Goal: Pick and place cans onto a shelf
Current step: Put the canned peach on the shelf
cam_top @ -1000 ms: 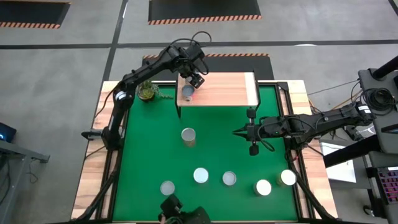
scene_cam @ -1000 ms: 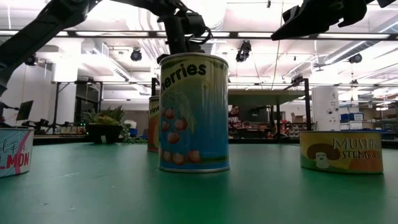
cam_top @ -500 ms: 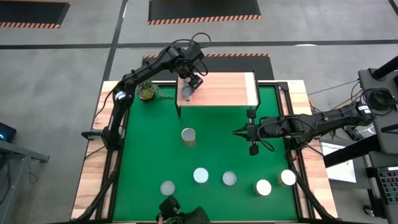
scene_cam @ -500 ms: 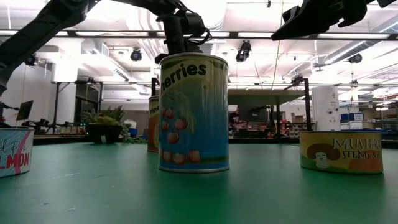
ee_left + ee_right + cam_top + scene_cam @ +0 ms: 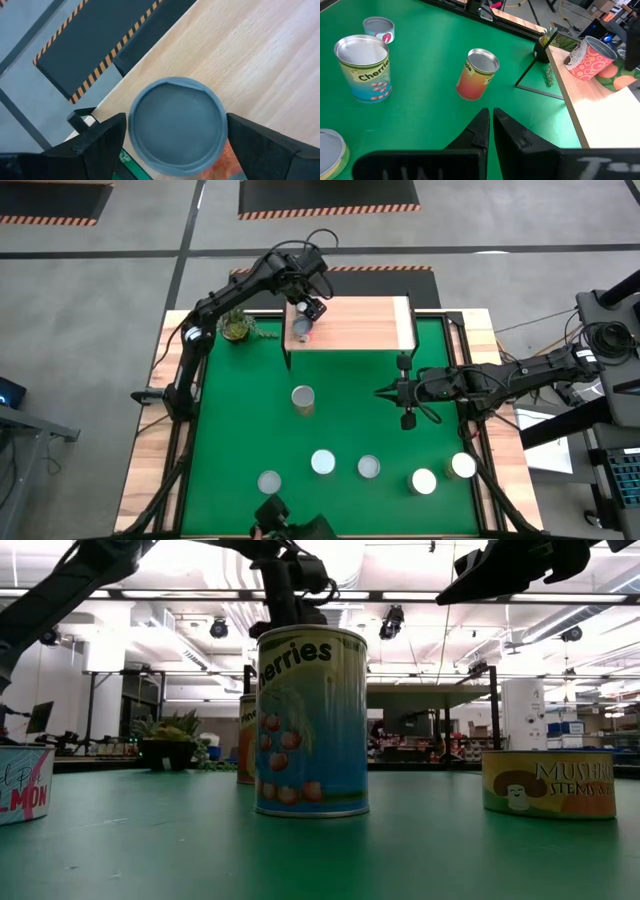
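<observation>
Green table [image 5: 240,430] with pale wood edges fills the high view, grey floor and black hazard-striped mats around it. At its far side stands the shelf [image 5: 360,325], a light wood plank on thin black legs, with a small potted plant [image 5: 236,328] just beside it. On the shelf's left end sits a can [image 5: 176,125] with a dull round top; the left gripper [image 5: 175,137] hangs over it, fingers spread and released on both sides. Six more cans, some tall [image 5: 303,399], some short with shiny lids, stand on the green. The right gripper [image 5: 383,392] waits mid-table, fingers clenched on nothing.
</observation>
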